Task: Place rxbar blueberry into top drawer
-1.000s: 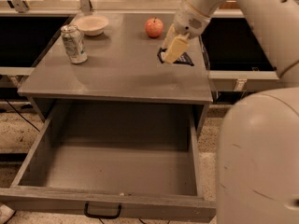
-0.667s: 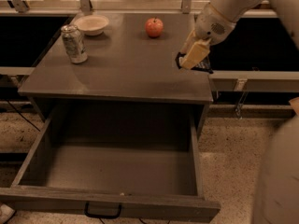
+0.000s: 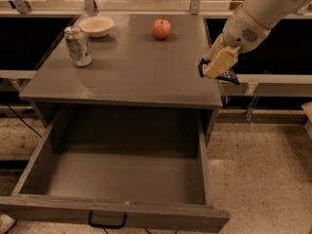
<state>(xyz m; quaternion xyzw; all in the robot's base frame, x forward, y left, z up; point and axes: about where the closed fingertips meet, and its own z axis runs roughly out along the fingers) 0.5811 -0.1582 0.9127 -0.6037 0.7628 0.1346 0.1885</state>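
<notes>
My gripper (image 3: 216,65) hangs at the right edge of the grey tabletop (image 3: 131,72), just above its surface. Its tan fingers (image 3: 220,60) are shut on the rxbar blueberry (image 3: 228,76), a flat dark bar whose ends stick out on both sides of them. The top drawer (image 3: 126,211) is pulled wide open below the tabletop, to the lower left of the gripper. Its grey inside holds nothing, and its black handle (image 3: 107,223) shows on the front panel.
A green-white soda can (image 3: 78,45) stands at the table's left. A white bowl (image 3: 96,25) sits at the back left and a red apple (image 3: 161,29) at the back middle. A metal rail (image 3: 273,79) runs to the right of the table above speckled floor.
My gripper has carried the dark bar to the right and towards the front, from over the tabletop to its right edge. The arm's bulk has left the lower right foreground.
</notes>
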